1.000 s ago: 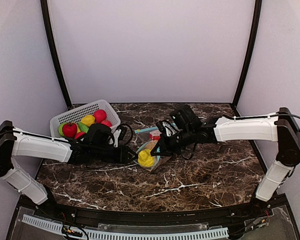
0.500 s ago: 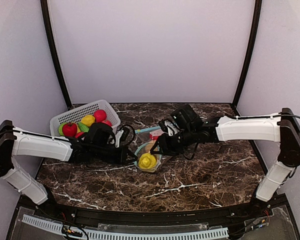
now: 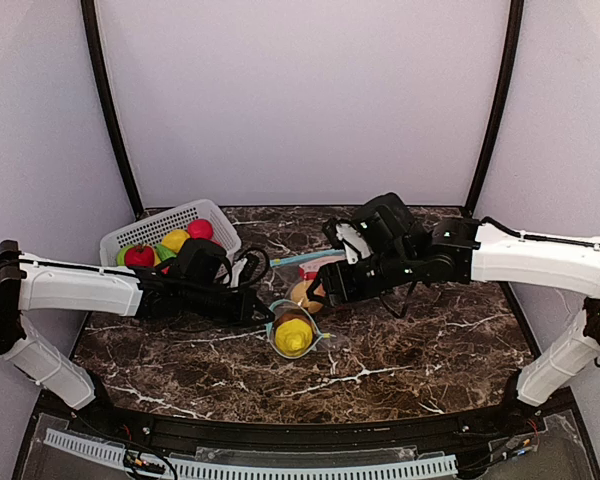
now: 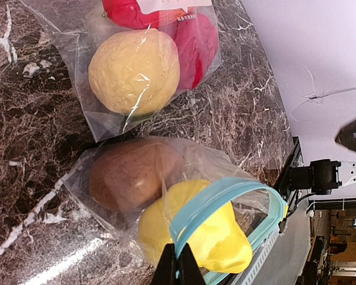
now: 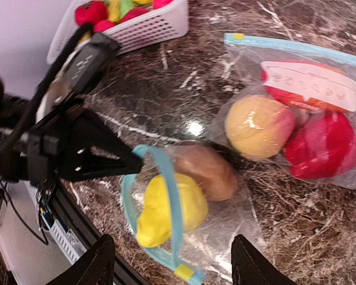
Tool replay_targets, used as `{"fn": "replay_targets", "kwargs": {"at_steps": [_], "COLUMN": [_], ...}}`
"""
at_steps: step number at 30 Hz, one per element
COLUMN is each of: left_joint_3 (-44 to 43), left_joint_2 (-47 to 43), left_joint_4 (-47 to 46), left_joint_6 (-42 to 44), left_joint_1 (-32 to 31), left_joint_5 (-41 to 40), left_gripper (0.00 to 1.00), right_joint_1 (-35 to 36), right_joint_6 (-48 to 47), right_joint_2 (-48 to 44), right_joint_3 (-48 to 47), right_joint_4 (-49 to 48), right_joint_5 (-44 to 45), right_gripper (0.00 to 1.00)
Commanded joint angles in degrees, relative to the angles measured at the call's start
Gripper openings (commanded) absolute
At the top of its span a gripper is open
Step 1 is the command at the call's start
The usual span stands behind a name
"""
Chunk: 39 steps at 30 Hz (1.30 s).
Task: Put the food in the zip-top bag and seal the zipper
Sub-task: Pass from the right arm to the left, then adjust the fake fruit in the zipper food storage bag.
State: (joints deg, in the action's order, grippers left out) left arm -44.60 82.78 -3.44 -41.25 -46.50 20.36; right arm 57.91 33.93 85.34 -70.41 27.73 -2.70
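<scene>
A clear zip-top bag (image 3: 293,330) with a blue zipper (image 4: 225,196) lies mid-table, its mouth gaping toward the near edge. Two pieces of food are inside: a yellow one (image 4: 219,243) at the mouth and a brown one (image 4: 127,175) behind it. My left gripper (image 4: 178,264) is shut on the blue zipper rim at the bag's left side (image 3: 265,308). My right gripper (image 5: 172,249) hangs open above the bag with nothing between its fingers, and stands just right of and behind the bag (image 3: 322,290).
A second, closed bag (image 5: 296,130) with a white label holds a yellow-peach ball and red pieces just behind the first. A white lattice basket (image 3: 205,215) at the back left holds more red, yellow and green food (image 3: 140,258).
My left gripper has shut on the zipper rim. My right gripper has opened, let go of the bag and drawn back to the right. The bag's mouth has swung toward the near edge.
</scene>
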Motion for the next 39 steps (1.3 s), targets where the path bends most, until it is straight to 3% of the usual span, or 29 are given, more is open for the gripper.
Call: {"fn": "replay_targets", "kwargs": {"at_steps": [1, 10, 20, 24, 39], "left_joint_3": [-2.1, -2.2, -2.0, -2.3, -3.3], "left_joint_2": [-1.5, -1.9, -2.1, -2.7, -3.4], "left_joint_4": [2.8, 3.1, 3.2, 5.2, 8.2], "left_joint_6": [-0.8, -0.8, -0.8, -0.2, 1.4], "left_joint_1": [0.0, 0.0, 0.0, 0.1, 0.1], "left_joint_5": [0.1, -0.2, 0.0, -0.8, -2.4], "left_gripper": [0.01, 0.01, 0.01, 0.01, 0.01], "right_joint_1": [5.5, 9.2, 9.5, 9.4, 9.0], "right_joint_6": [-4.4, -5.4, -5.7, -4.6, -1.3], "right_joint_2": [-1.0, 8.0, 18.8, 21.1, 19.8], "right_joint_3": [-0.8, -4.5, -10.0, -11.4, -10.4], "right_joint_4": [0.3, -3.7, -6.0, -1.2, 15.2], "right_joint_5": [3.8, 0.2, -1.9, -0.1, 15.4], "right_gripper": [0.63, 0.48, 0.42, 0.37, 0.33]}}
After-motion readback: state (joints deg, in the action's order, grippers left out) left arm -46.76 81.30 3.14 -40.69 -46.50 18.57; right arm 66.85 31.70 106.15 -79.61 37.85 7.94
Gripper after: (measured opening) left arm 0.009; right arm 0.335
